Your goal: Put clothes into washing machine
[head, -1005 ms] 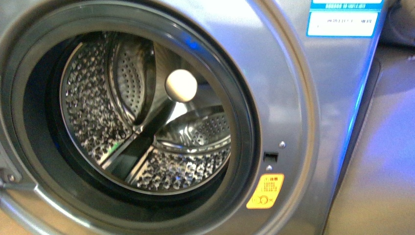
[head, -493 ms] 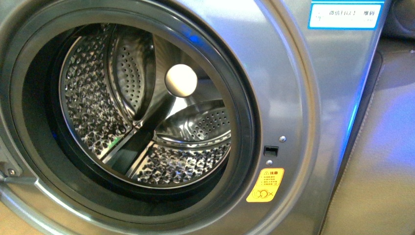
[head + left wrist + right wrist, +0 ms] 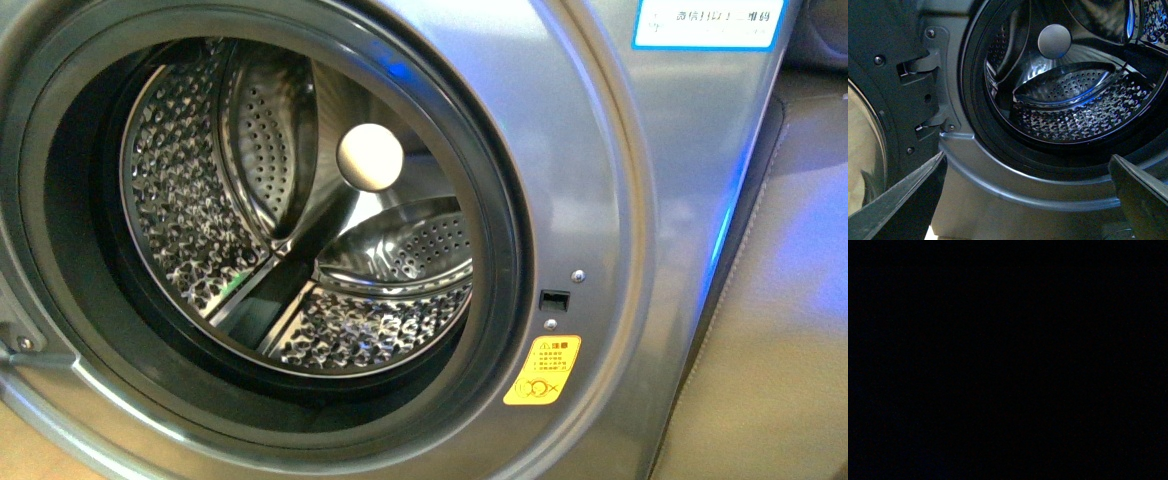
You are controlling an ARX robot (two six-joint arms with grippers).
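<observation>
The washing machine (image 3: 600,200) fills the front view, silver-grey, with its porthole open onto the dimpled steel drum (image 3: 190,220) inside a dark rubber gasket (image 3: 497,250). I see nothing lying in the drum. The clothes are out of view. My left gripper (image 3: 1027,157) is open, its dark fingers (image 3: 908,200) spread wide in front of the machine's lower rim (image 3: 1013,185), with nothing between them. The right wrist view is dark. Neither arm shows in the front view.
The open door (image 3: 868,150) and its hinge (image 3: 923,65) stand beside the porthole in the left wrist view. A yellow warning sticker (image 3: 541,369), a latch slot (image 3: 553,298) and a blue-white label (image 3: 708,22) mark the front panel. A round pale hub (image 3: 370,157) sits at the drum's back.
The washing machine has slid a little upward in the front view; the label is now cut by the top edge. Nothing has entered the drum.
</observation>
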